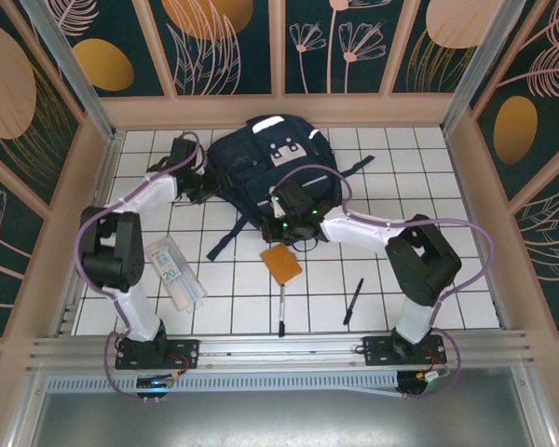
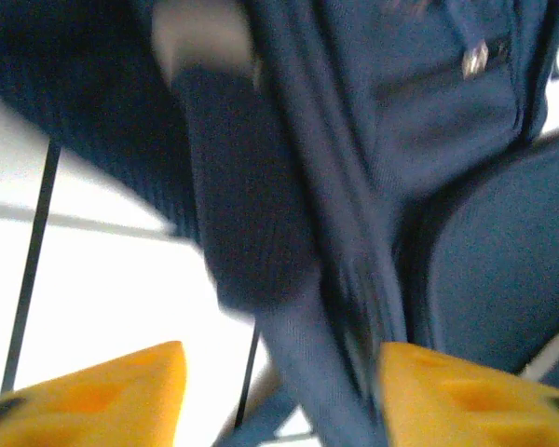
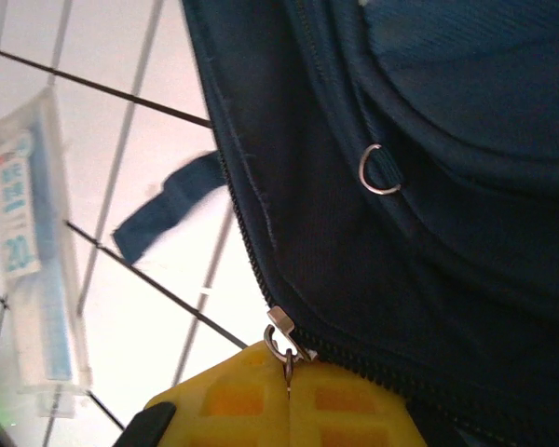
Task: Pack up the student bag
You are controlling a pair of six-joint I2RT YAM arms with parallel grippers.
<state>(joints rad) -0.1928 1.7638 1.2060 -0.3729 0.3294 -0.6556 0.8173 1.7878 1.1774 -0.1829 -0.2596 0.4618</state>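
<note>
Student bag (image 1: 252, 154) at the far middle of the tabletop (image 1: 447, 279): soft, limp fabric, likely to sag if lifted, best taken by zipper pull (image 3: 281, 337) or strap (image 1: 225, 238); right gripper (image 3: 289, 377) pinches that pull, left gripper (image 2: 279, 400) has its jaws apart.

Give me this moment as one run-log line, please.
student bag: on table | left gripper: open by bag | right gripper: shut on zipper pull | pens, orange pad, packet: unpacked

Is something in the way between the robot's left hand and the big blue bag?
No, nothing visible. The left gripper is open right against the student bag, its fabric running between the fingers.
</note>
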